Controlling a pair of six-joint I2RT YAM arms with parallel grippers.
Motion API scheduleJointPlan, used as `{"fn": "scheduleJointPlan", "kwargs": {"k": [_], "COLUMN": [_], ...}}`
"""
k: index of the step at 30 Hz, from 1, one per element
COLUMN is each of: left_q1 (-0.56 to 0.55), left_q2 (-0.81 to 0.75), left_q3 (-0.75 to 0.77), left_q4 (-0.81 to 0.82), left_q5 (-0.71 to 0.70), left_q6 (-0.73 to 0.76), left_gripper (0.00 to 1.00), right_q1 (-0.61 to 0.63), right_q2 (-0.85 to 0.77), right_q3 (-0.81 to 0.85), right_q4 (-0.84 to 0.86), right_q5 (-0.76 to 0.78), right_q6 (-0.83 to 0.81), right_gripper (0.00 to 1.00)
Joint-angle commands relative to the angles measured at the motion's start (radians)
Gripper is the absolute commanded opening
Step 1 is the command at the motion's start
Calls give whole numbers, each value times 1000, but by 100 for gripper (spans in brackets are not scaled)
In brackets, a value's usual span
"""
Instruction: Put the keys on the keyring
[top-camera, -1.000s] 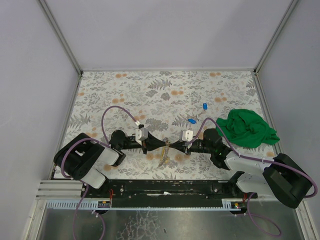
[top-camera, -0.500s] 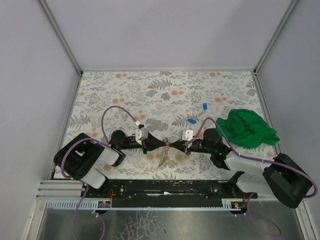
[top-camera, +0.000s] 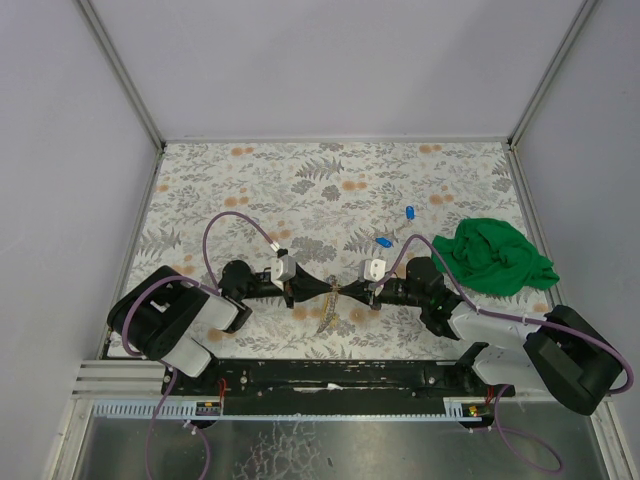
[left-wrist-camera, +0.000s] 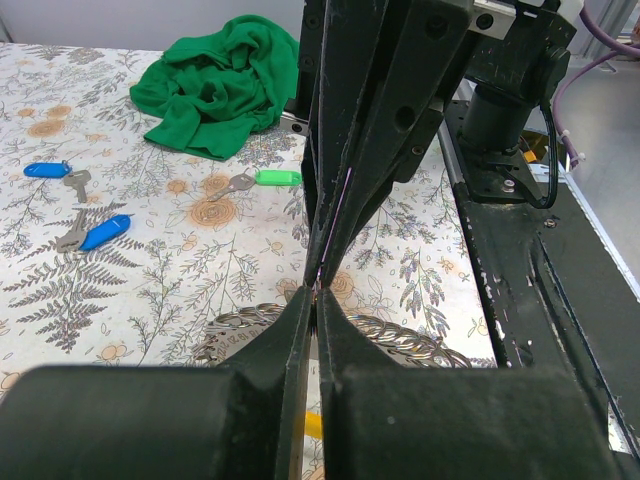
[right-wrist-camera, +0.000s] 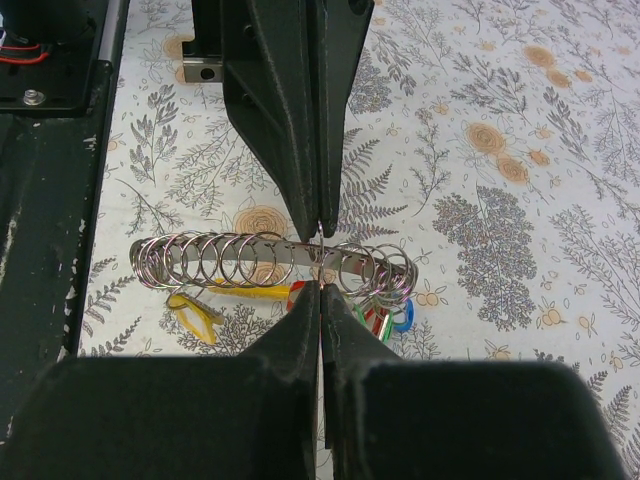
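Over the last second nothing visible changes. The left hand (left-wrist-camera: 314, 312) and the right hand (right-wrist-camera: 320, 295) stay tip to tip low over the bench (top-camera: 250, 180), near its 6 o'clock edge, and the loose keys (top-camera: 384, 242) do not move. From this I judge that the task is in a pause or in a very fine adjustment, and that no key goes onto the ring at this moment.

Both hands are clenched, with the fingers of each pressed together to a narrow line. Each arm lies low and stretched toward the other, the left one pointing to 3 o'clock and the right one to 9 o'clock, so the tips meet nose to nose. A very thin bright thing seems to stand between the tips. I cannot tell if it is a ring or a key, so I cannot say just what is grasped.

The keyring (right-wrist-camera: 270, 262) is held up off the bench at the meeting point, a little toward 6 o'clock. It shows as a row of silvery rings on a flat metal strip, with coloured tags (right-wrist-camera: 385, 318) beneath it. Two blue-tagged keys lie at about 1 o'clock from the hands, and a green-tagged key (left-wrist-camera: 277, 177) lies close beside the right arm. The green cloth (top-camera: 495, 257) is at 2 o'clock. These keys are off the ring, so most of the work looks not yet done
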Motion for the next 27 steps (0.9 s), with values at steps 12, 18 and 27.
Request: {"fn": "scheduleJointPlan", "kwargs": {"k": [12, 18, 27], "left_q1": [4, 4, 4], "left_q2": [-4, -1, -15], "left_q3": [16, 17, 7], "left_q4": [100, 100, 100], "left_q5": [-7, -5, -26], "left_q6": [14, 11, 23], "left_gripper": [0, 0, 0], "right_q1": [-3, -3, -4], "right_q2": [-8, -4, -13], "right_q3": [27, 26, 26], "right_q4": [77, 85, 55], "right_q5": [-17, -18, -7], "right_q6": [20, 27, 17], "right_gripper": [0, 0, 0]}}
